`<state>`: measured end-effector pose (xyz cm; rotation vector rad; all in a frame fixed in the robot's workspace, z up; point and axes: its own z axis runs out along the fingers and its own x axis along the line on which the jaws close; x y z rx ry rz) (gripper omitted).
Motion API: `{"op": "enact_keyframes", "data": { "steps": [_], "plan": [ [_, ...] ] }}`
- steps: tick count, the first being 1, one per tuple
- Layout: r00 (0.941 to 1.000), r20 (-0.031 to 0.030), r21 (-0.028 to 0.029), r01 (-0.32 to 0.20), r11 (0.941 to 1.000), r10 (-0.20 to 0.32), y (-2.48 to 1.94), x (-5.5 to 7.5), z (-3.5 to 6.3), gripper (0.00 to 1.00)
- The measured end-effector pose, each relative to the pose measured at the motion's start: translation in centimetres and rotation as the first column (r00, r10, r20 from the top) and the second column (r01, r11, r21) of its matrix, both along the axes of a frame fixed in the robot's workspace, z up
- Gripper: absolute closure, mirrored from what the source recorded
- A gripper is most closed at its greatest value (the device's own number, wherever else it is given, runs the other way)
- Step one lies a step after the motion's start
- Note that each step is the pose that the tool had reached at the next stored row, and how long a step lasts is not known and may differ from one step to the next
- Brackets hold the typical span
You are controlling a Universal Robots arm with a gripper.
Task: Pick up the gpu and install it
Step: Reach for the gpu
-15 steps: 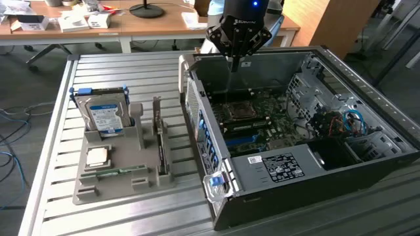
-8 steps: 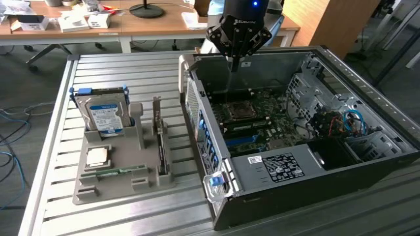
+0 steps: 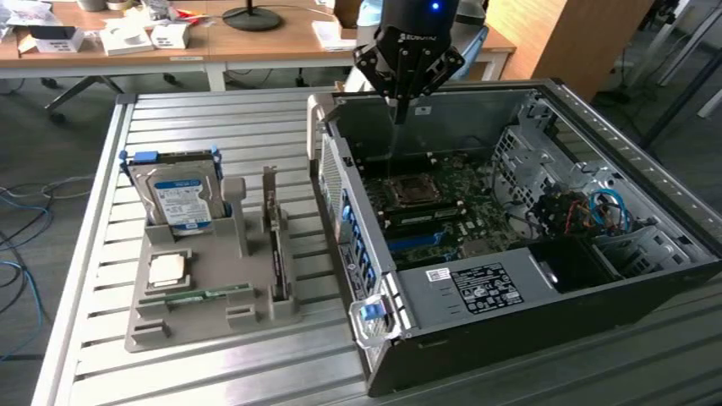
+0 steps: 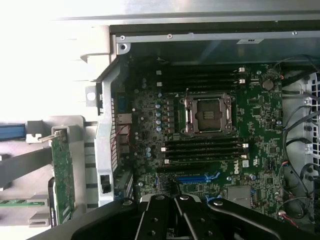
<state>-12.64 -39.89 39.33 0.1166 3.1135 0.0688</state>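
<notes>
The gpu (image 3: 276, 245) stands on edge in a slot of the grey holder (image 3: 226, 326), on the exterior view's left of the open computer case (image 3: 508, 338). Its green board (image 4: 62, 175) also appears in the wrist view, beside the case's rear wall. My gripper (image 3: 397, 106) hangs above the back part of the case, over the motherboard (image 3: 434, 203), well away from the gpu. Its fingers (image 4: 175, 202) are shut with nothing between them, high above the board near the processor socket.
The holder also carries a silver hard drive with a blue label (image 3: 178, 199), a square processor (image 3: 167, 269) and a narrow green memory stick (image 3: 203, 295). Cables and drive bays (image 3: 587, 211) crowd the case's far side. A slatted metal table (image 3: 203, 118) lies underneath.
</notes>
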Motion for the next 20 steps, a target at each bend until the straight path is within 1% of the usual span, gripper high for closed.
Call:
{"op": "enact_keyframes", "data": {
  "steps": [10, 20],
  "plan": [
    [1.0000, 0.0020, 0.0001, 0.000, 1.0000, 0.000, 0.00, -2.3, -0.03, 0.89],
    [1.0000, 0.0047, 0.0001, 0.000, 1.0000, 0.000, 0.00, -5.3, -0.06, 0.89]
  ]
}}
